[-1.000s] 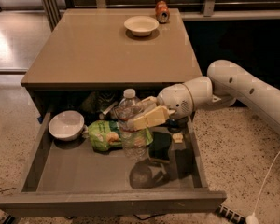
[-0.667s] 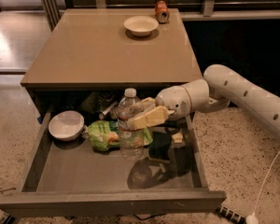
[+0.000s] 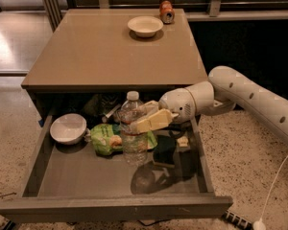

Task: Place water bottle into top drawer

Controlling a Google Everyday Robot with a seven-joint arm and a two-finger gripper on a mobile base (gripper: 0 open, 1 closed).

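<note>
The water bottle [image 3: 133,131], clear with a white cap, stands upright inside the open top drawer [image 3: 113,183], near its middle. My gripper [image 3: 143,120] reaches in from the right and its cream fingers [image 3: 153,120] are closed around the bottle's upper body. The bottle's base is low in the drawer; I cannot tell whether it touches the drawer floor. The white arm [image 3: 249,97] comes in from the right over the drawer's right side.
In the drawer lie a white bowl [image 3: 68,127] at left, a green bag [image 3: 107,139] behind the bottle, and a dark sponge-like item [image 3: 164,153] at right. On the tan cabinet top [image 3: 110,51] sit a white bowl [image 3: 145,26] and an orange can [image 3: 166,11].
The gripper and bottle have stayed in place inside the drawer; the arm has too. Everything else is unmoved.
</note>
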